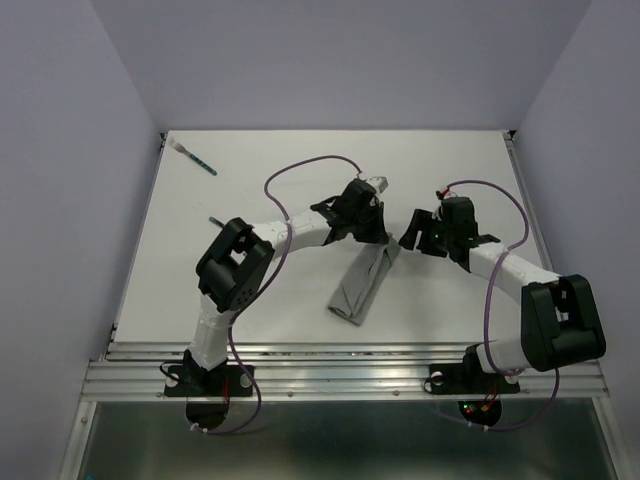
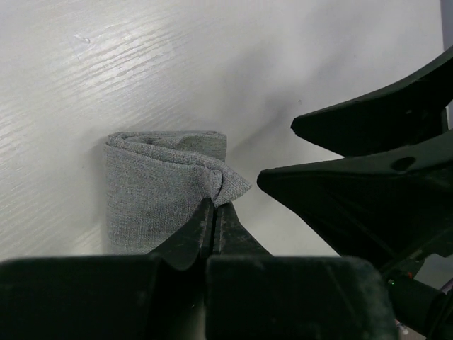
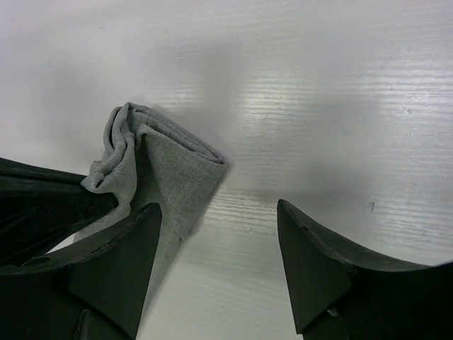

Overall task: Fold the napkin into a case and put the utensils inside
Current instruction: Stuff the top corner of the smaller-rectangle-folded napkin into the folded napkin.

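The grey napkin (image 1: 360,285) lies folded into a narrow layered strip on the white table. My left gripper (image 1: 376,238) is shut, pinching the upper layer at the strip's far end; the pinched corner (image 2: 228,185) is lifted. My right gripper (image 1: 409,234) is open just right of that end, empty, with its jaws (image 3: 219,219) beside the cloth (image 3: 173,166). One teal-handled utensil (image 1: 198,159) lies at the far left corner. A second teal piece (image 1: 216,220) shows only its tip beside the left arm.
The right gripper's dark fingers (image 2: 375,124) fill the right side of the left wrist view, close to the pinched corner. The left gripper's body (image 3: 42,205) sits at the left of the right wrist view. Purple cables loop over both arms.
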Action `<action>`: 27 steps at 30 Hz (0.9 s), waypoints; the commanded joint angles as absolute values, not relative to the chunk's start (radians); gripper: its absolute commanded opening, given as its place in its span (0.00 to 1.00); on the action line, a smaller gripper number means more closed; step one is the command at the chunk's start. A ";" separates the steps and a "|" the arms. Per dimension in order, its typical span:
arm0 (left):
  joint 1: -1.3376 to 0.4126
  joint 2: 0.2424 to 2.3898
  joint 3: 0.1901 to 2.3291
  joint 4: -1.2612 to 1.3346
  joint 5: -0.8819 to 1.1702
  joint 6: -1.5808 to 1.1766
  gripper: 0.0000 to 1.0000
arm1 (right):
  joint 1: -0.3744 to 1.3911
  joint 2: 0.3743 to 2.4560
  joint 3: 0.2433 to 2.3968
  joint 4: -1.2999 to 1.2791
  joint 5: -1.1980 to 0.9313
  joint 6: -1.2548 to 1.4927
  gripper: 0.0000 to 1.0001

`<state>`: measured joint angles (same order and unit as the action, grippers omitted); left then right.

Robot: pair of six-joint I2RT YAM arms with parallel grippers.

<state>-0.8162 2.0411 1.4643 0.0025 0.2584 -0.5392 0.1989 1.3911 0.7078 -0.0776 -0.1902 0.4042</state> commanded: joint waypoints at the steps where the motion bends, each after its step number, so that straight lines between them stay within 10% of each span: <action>1: -0.808 1.945 1.439 0.086 0.296 -0.568 0.00 | 0.236 1.393 0.742 -0.041 -0.178 0.341 0.68; 27: -0.807 1.973 1.442 0.104 0.319 -0.612 0.00 | 0.425 1.499 0.796 -0.092 0.152 0.337 0.33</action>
<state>-0.8093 2.0159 1.4460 0.0635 0.2966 -0.6075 0.4091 1.4948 0.7605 -0.0914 0.0589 0.3435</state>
